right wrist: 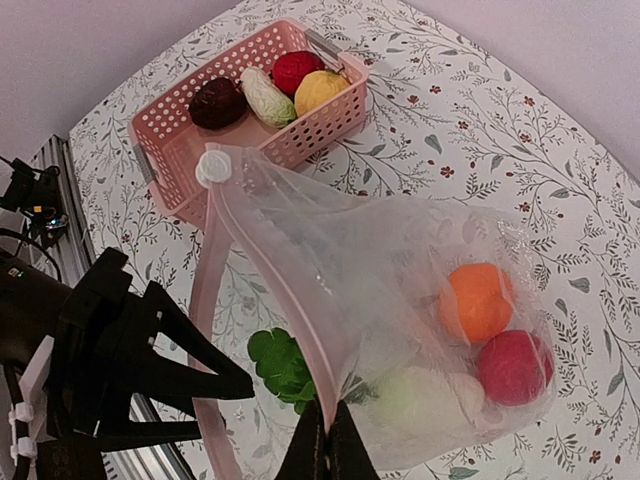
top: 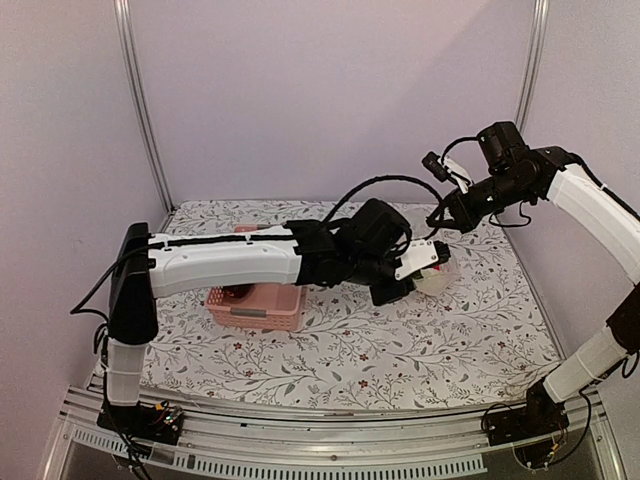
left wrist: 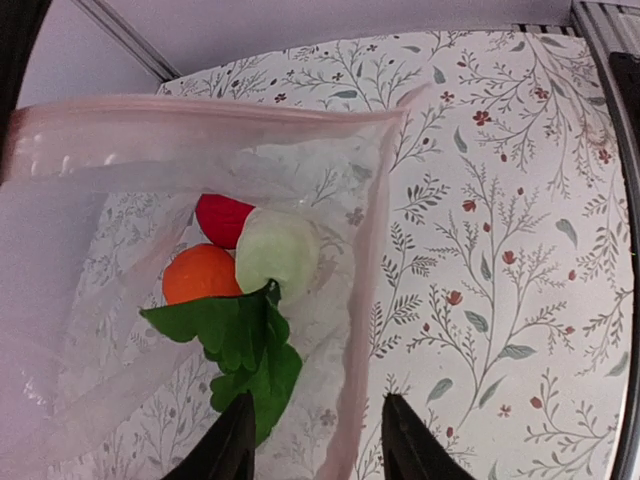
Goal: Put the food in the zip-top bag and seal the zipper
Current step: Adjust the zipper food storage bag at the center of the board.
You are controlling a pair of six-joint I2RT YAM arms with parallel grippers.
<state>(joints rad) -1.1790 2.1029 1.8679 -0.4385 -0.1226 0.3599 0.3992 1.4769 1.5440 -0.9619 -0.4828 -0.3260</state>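
**Zip-top bag open, three pieces inside, four in the basket**

- The zip-top bag lies on the floral table, right of the pink basket and apart from it, with its mouth lifted.
- Right gripper: fingers pinched together on the bag's mouth edge, on the pinkish zipper. It is holding the rim up.
- Left gripper: jaws well apart and gripping nothing. The opposite edge of the bag's mouth runs down between the two fingers. I can't tell whether either finger touches the plastic.
- Inside the bag, bunched at the closed end: orange piece, red ball and white radish, all touching. The radish's green leaves point toward the mouth.
- In the basket, lined up along one end: dark purple piece, pale green-white piece, second red one, yellow one.
- The zipper is unsealed and the mouth gapes wide.
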